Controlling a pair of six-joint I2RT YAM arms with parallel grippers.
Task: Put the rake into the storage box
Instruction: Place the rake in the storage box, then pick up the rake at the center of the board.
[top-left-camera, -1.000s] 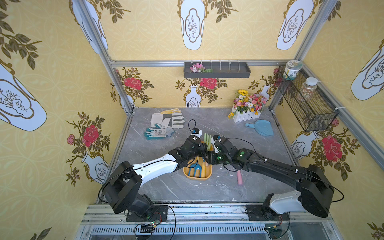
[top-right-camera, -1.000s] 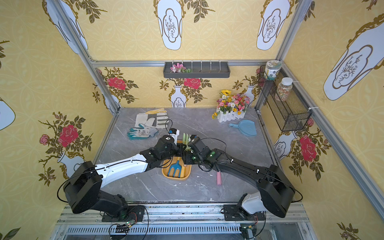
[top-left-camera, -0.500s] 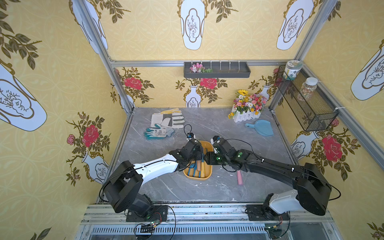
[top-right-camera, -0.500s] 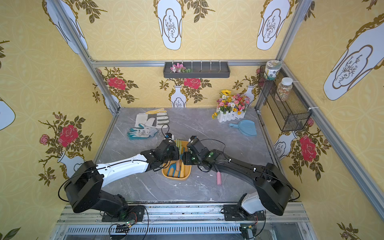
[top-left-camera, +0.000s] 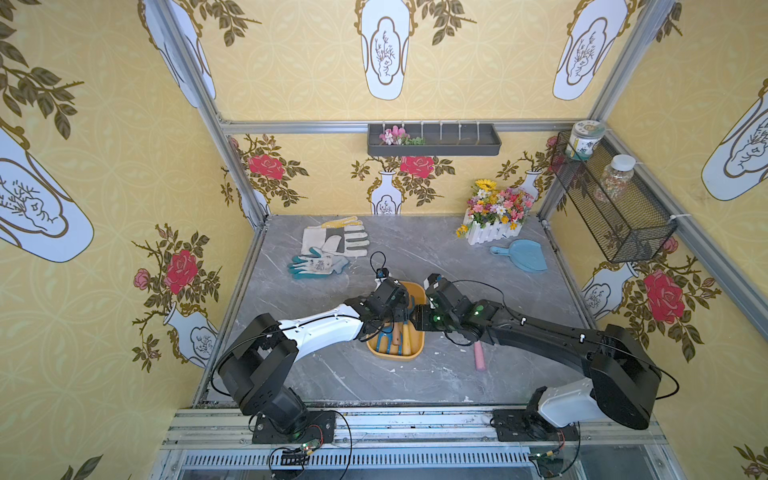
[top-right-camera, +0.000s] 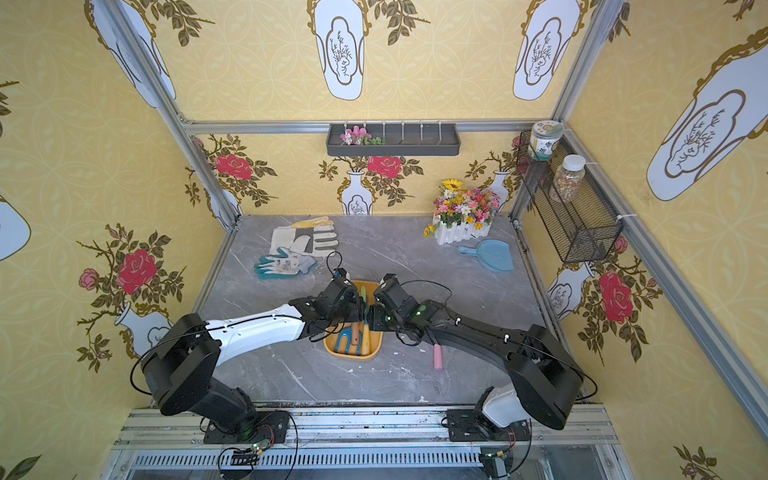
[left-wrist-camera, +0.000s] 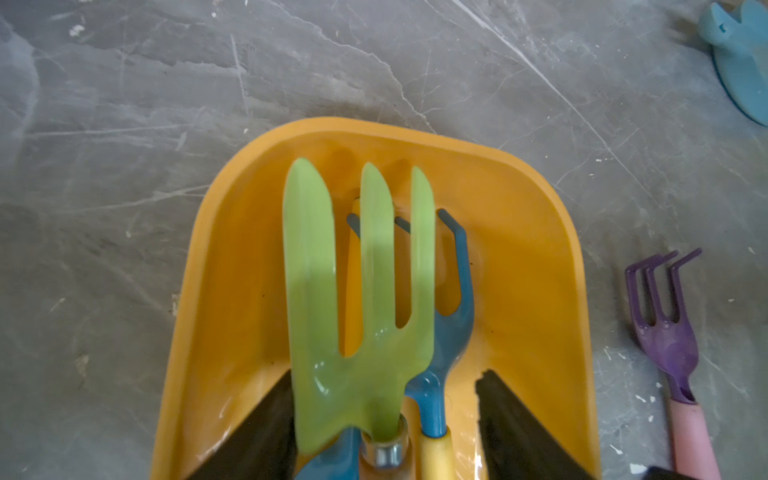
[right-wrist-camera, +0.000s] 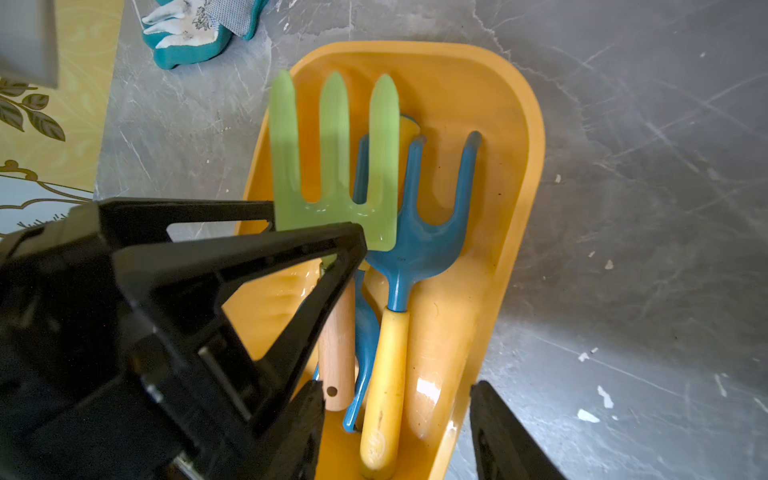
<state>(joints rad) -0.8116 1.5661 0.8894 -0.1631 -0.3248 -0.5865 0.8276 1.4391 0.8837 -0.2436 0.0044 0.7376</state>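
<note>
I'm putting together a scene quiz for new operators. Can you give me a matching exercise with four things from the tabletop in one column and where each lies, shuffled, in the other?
Things
1. green rake
2. purple rake
3. blue dustpan
4. teal glove

Places
A. beside the white gloves
B. inside the storage box
C. close beside that box, outside it
D. next to the flower planter

Pairs: 1-B, 2-C, 3-D, 4-A

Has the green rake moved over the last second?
Yes. The green rake has dropped from over the far end of the storage box to lie inside it, handle toward its near end.
</note>
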